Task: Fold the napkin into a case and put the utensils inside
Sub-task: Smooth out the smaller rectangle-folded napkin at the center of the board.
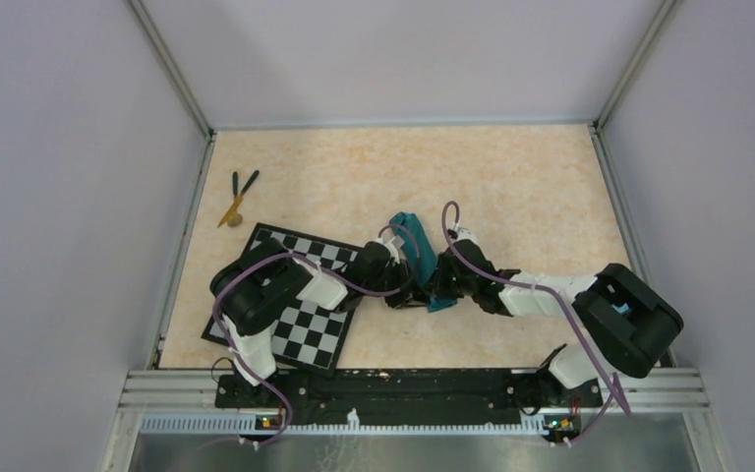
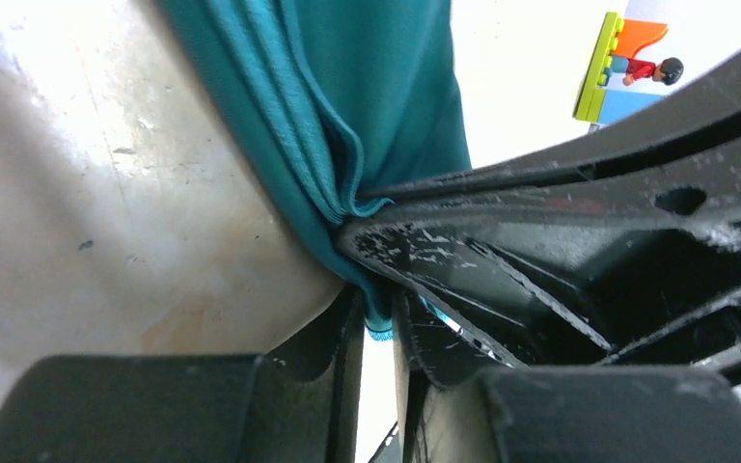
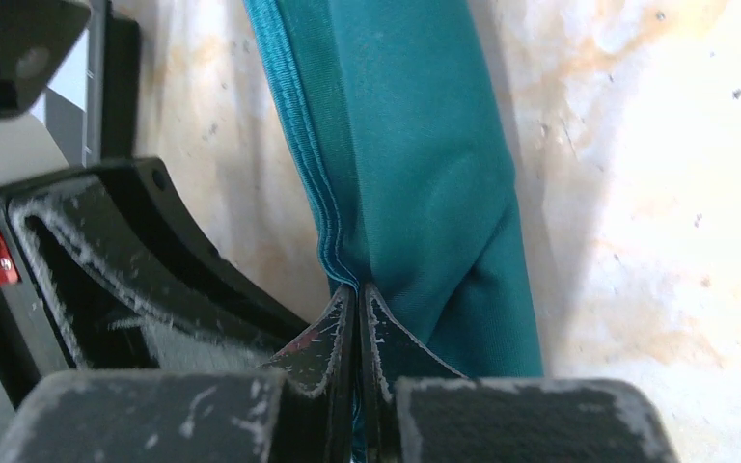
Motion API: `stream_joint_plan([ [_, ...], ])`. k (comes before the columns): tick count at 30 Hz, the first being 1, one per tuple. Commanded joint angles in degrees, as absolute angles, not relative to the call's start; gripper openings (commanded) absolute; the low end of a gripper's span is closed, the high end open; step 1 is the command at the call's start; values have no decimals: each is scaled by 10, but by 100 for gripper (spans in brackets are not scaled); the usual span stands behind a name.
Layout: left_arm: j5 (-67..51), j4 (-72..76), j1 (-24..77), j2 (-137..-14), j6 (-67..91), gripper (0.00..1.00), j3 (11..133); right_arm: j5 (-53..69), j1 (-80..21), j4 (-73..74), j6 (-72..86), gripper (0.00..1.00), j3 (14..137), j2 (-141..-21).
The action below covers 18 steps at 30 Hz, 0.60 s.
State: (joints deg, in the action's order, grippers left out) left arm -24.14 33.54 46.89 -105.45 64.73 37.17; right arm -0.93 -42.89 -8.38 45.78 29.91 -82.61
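Napkin point(image 1: 414, 242), bunched narrow mid-counter point(image 1: 511, 187), is being pinched tight by the right claw point(image 3: 357, 291) while the left claw point(image 2: 378, 311) is gaping slightly around its edge, risking the folds slipping loose.

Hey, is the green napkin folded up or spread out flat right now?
Folded. The napkin lies as a narrow strip, several stacked edges run along one side, and the right gripper pinches its end.
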Motion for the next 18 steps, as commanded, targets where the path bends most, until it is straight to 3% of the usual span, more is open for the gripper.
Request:
stream_joint_plan([
  [1, -201, 293, 476, -1029, 618, 25, 350, -2, -418, -135, 461, 0, 270, -870],
  [12, -206, 125, 410, -844, 494, 41, 367, -2, -407, -124, 431, 0, 258, -867],
  [14, -228, 120, 385, -838, 486, 34, 388, -2, -406, -121, 426, 0, 260, -867],
  [16, -250, 128, 371, -858, 481, 18, 417, -2, -407, -123, 425, 0, 261, -867],
  [18, -277, 143, 363, -899, 475, 9, 457, -2, -407, -122, 424, 0, 263, -866],
])
